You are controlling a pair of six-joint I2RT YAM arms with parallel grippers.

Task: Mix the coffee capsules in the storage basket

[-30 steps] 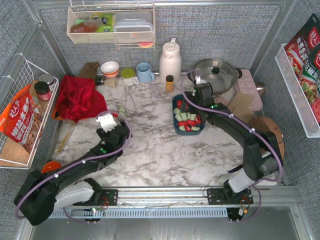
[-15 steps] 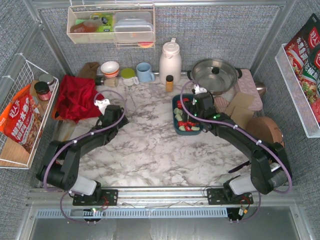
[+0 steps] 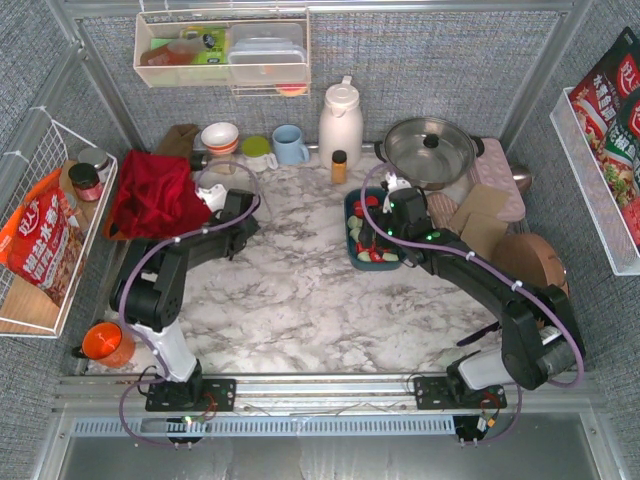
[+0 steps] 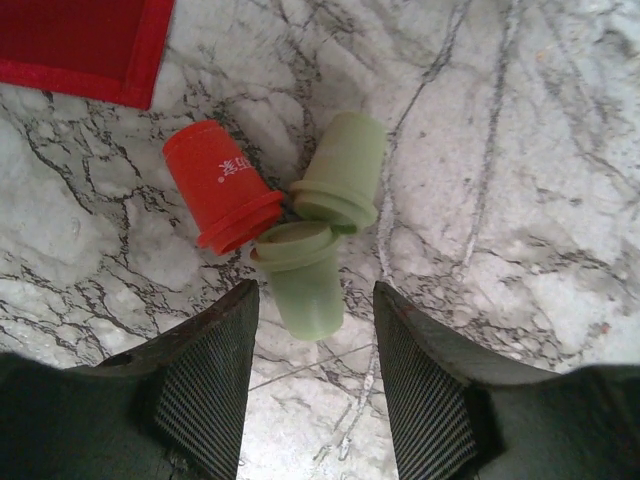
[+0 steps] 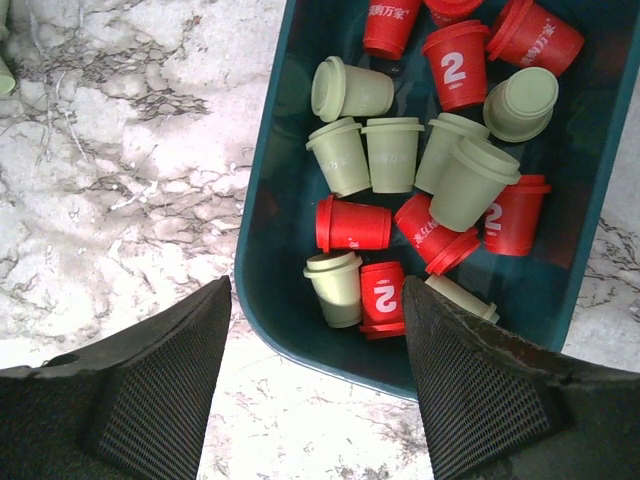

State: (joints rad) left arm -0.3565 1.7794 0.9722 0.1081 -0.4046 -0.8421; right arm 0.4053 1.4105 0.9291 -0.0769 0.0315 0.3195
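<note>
My left end effector (image 4: 315, 325) is open just above the tabletop (image 4: 530, 150), with one finger on each side of a mint green capsule (image 4: 305, 285). That one touches a red capsule (image 4: 220, 195) and a second green capsule (image 4: 340, 175), near the red cloth (image 4: 80, 40). My right end effector (image 5: 315, 300) hangs open over the storage basket (image 5: 258, 230), right of centre, where the other coffee capsules (image 5: 390, 150) lie jumbled, red among green.

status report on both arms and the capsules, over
Left fingers open over three loose capsules. Right fingers open above the basket, red and green capsules inside. Nothing blocking.
</note>
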